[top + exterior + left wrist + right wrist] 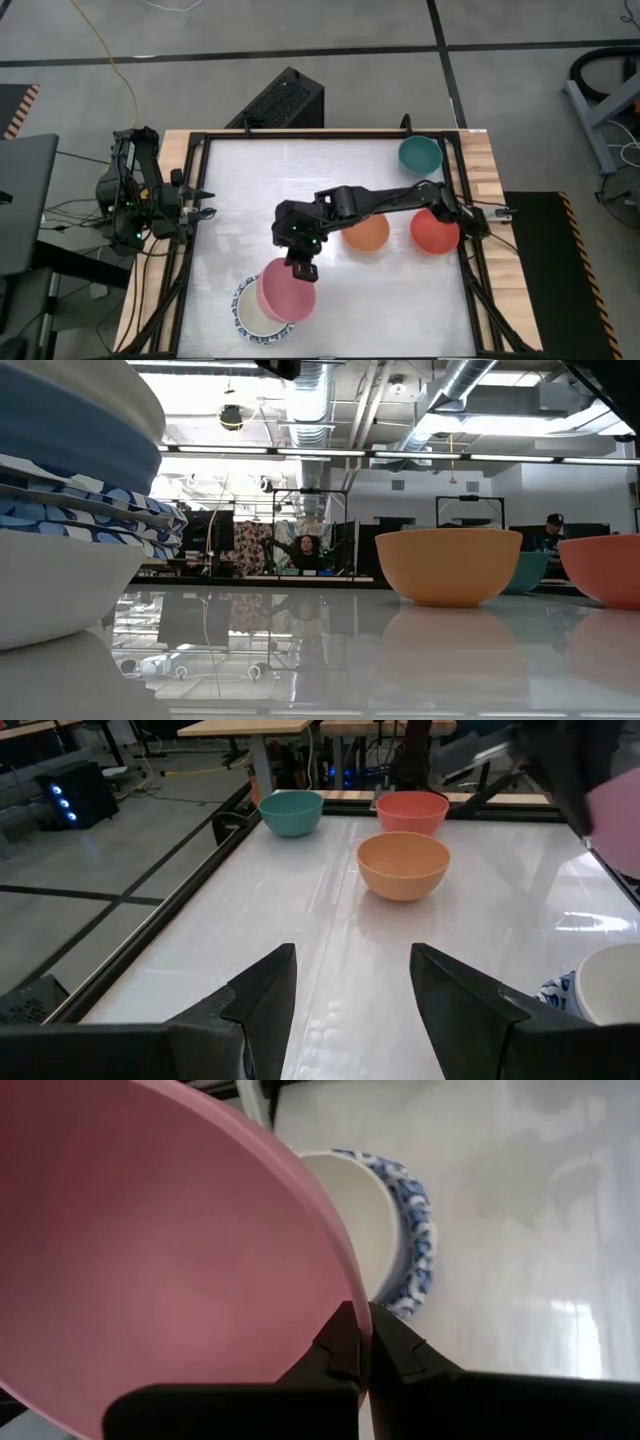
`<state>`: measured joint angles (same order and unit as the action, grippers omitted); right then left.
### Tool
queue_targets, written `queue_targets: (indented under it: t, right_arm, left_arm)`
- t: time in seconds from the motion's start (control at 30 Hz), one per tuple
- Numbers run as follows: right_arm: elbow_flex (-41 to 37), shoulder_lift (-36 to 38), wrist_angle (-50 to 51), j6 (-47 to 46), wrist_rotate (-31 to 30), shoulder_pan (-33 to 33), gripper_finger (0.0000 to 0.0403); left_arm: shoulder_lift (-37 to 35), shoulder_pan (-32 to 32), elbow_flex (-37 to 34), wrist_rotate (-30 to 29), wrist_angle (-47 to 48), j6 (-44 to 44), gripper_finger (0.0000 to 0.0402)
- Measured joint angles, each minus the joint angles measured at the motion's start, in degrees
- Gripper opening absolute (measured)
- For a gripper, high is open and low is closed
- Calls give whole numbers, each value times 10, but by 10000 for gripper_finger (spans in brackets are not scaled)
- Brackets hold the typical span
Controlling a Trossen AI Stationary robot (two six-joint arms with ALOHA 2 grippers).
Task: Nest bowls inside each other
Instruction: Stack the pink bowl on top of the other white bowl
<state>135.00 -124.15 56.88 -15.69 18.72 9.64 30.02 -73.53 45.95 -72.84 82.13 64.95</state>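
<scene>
Two dark, nearly black arms were seen in the high view. The left arm [135, 190], at the left edge of the frame, was built of blocky matte segments, with small green lights showing on its body and thin dark cables trailing off toward the frame's left border. The right arm [370, 205], across the middle of the frame, was made of rounded black links joined by bulkier housings, with a small green light near its wrist. In the wrist views, the left gripper [352, 985] showed broad, wedge-shaped black fingers, and the right gripper [362, 1355] showed narrower, tapered black fingers with angular moulded faces.
</scene>
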Motion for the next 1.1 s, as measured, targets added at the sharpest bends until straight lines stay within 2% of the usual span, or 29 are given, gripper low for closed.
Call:
queue_targets:
  t: [0.43,0.57,0.9,1.1]
  right_arm:
    - [-2,-10,-50,58,-27,24,14]
    - [-2,-9,-54,74,-51,22,14]
    - [-2,-50,-56,93,-54,11,13]
    - [-4,-45,-69,98,-61,5,13]
  left_arm:
    - [0,0,0,0,0,0,187]
    - [0,0,0,0,0,0,187]
    - [0,0,0,0,0,0,187]
    - [0,0,0,0,0,0,187]
